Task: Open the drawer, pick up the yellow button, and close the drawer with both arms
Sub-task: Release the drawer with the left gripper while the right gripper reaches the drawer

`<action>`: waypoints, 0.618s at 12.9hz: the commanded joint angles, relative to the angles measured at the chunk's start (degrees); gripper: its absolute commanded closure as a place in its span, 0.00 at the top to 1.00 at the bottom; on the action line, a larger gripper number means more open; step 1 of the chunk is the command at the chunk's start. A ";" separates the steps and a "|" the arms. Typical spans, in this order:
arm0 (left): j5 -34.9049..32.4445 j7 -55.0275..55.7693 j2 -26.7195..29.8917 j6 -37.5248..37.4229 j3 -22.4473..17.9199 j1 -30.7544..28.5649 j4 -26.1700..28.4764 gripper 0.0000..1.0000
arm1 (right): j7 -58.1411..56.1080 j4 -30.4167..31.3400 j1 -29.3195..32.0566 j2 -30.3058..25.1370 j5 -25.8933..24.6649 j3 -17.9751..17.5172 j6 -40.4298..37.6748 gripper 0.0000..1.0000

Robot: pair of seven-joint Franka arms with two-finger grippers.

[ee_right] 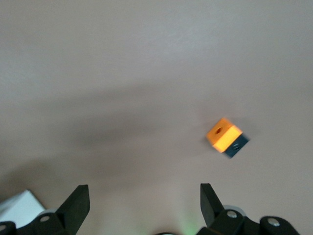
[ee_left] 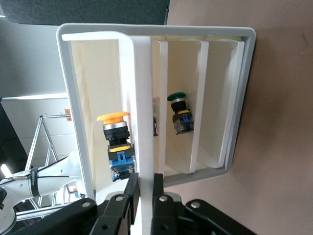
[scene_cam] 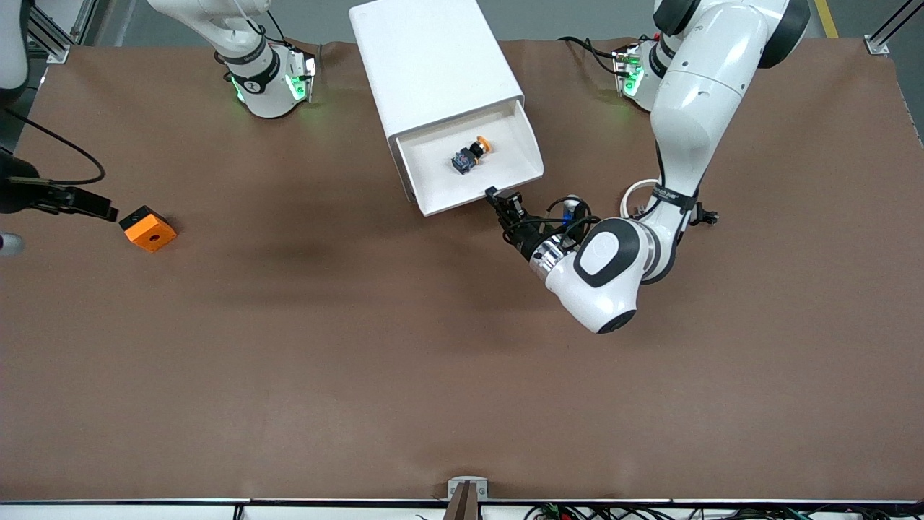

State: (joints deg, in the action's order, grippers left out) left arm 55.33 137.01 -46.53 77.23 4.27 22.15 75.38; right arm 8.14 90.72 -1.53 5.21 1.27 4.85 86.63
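One orange cube (scene_cam: 148, 228) with a black hole lies on the brown tabletop (scene_cam: 361, 347), toward the right arm's end. The right gripper (ee_right: 144, 200) hangs over the tabletop near that cube, jaws wide open and holding nothing. One white drawer (scene_cam: 473, 167) is pulled open, and one orange-capped button (scene_cam: 471, 154) lies inside. The left gripper (scene_cam: 503, 202) pinches the drawer's front edge, jaws nearly closed.

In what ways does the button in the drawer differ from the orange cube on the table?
The button lies in the open drawer, while the orange cube sits on the bare table toward the right arm's end. The button has a round orange-yellow cap on a black and blue body; the cube is boxy, with a dark hole in its top. The button looks smaller. Both show orange, and no gripper holds either.
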 commanded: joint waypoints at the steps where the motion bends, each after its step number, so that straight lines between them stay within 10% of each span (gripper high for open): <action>1: 0.13 0.19 -0.23 -0.06 -1.45 -0.09 -2.95 1.00 | 13.34 -0.37 -6.79 -0.02 1.80 -0.19 -0.67 1.00; 8: -0.22 -14.80 1.79 0.03 -13.13 0.00 -7.26 1.00 | 57.80 -0.37 -27.53 0.07 7.43 -0.19 4.42 1.00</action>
State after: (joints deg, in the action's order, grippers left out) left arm 55.33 127.66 -46.28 77.43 -6.02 21.85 68.49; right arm 56.71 90.70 -24.62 5.20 7.71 3.92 89.74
